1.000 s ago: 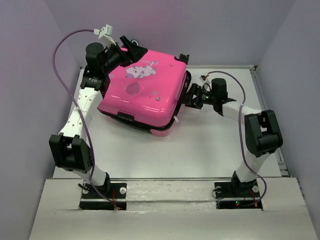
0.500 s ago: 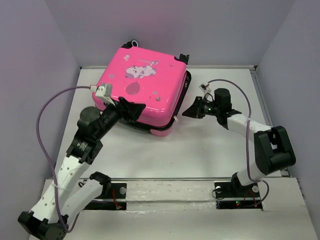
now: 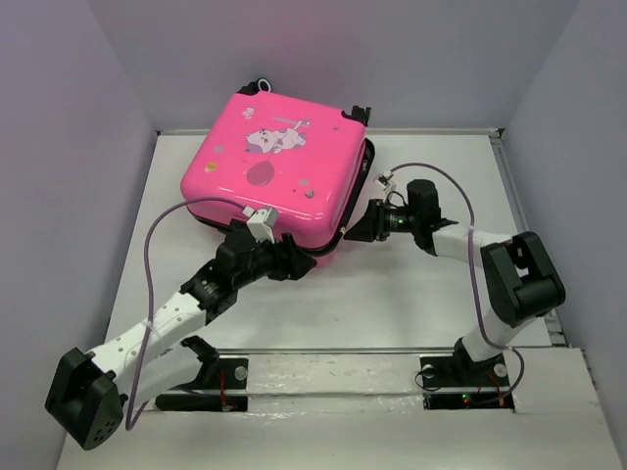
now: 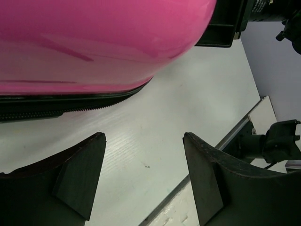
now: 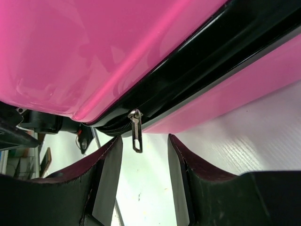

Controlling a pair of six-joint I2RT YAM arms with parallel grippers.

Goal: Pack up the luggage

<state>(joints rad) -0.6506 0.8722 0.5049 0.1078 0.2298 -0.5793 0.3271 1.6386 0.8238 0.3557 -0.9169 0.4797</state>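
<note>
Now that the left arm (image 3: 167, 318) has swung round to its near edge, the pink luggage (image 3: 274, 181) lies lid-up near the tabletop's (image 3: 411, 294) far-left corner. Wide open, the left gripper (image 4: 143, 136) holds nothing. Half open, the right gripper (image 5: 145, 140) brackets the zipper pull (image 5: 136, 132) without pinching it; zipping seems next.

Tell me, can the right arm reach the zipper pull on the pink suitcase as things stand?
Probably yes. In the right wrist view the zipper pull hangs from the suitcase seam just ahead of the right claw, in line with the gap between its parted fingers, with nothing in between.
</note>
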